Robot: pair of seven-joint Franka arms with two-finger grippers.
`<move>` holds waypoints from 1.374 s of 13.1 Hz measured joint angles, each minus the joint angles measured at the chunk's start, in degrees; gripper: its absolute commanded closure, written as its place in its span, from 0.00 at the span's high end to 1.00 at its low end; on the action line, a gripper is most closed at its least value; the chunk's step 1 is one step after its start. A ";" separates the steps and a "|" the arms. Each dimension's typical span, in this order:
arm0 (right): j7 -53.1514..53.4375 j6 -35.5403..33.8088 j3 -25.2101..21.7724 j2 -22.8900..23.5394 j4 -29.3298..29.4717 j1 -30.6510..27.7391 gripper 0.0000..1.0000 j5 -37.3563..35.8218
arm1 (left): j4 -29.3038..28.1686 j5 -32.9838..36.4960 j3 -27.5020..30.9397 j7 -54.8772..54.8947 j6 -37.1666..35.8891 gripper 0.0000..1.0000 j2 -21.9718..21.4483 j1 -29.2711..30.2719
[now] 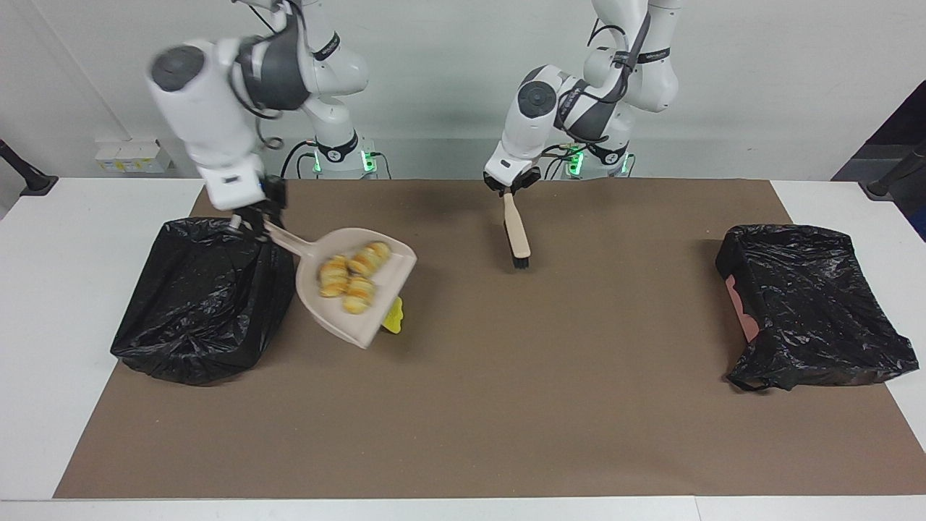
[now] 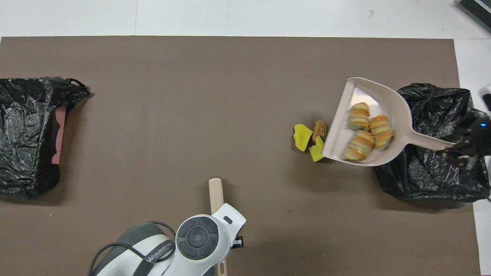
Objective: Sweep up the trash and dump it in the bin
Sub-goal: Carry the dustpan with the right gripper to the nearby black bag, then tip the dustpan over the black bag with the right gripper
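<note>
Right gripper (image 1: 249,224), upper left in the facing view, fingers pinching the dustpan (image 1: 358,286) handle, carries three croissant pieces (image 1: 353,275) toward the bin (image 1: 195,311). Sponge wedges (image 2: 307,140) and nugget (image 2: 319,130) lie on the counter (image 1: 506,362) beside it. Left gripper (image 1: 510,187), fingers clamping the brush (image 1: 516,235), moves to set it down.

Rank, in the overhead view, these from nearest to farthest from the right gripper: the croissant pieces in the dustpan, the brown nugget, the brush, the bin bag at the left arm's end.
From the right gripper:
1. Croissant pieces, in the dustpan it holds.
2. Brown nugget, on the mat beside the dustpan's lip.
3. Brush, mid-table, in the left gripper.
4. Bin bag, at the left arm's end.
</note>
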 measured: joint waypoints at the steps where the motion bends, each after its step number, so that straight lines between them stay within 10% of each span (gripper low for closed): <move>1: -3.46 -0.21 -0.67 -0.26 0.26 -3.44 0.00 0.00 | -0.34 -0.85 -0.04 -0.08 0.52 0.00 0.02 -0.51; 4: -10.11 0.06 -2.44 0.27 1.89 -11.29 0.00 -2.87 | -1.96 -3.99 -0.02 0.03 4.34 0.11 0.14 -0.86; 5: -12.16 0.38 -2.69 0.66 2.93 -12.87 0.00 -5.39 | -2.56 -4.53 -0.03 0.08 5.56 0.85 0.32 -1.14; 6: -13.33 0.65 -2.71 1.20 3.92 -13.88 0.00 -7.84 | -2.77 -4.69 -0.03 0.12 6.24 1.00 0.43 -1.45; 11: -17.31 9.39 -2.37 3.11 5.06 -13.74 0.00 -18.17 | -2.57 -4.78 0.64 1.43 7.33 1.00 0.45 -0.96; 18: -38.66 18.75 -1.74 3.25 1.92 -12.32 0.00 -26.55 | 2.84 -3.22 1.75 19.34 7.44 1.00 3.23 14.91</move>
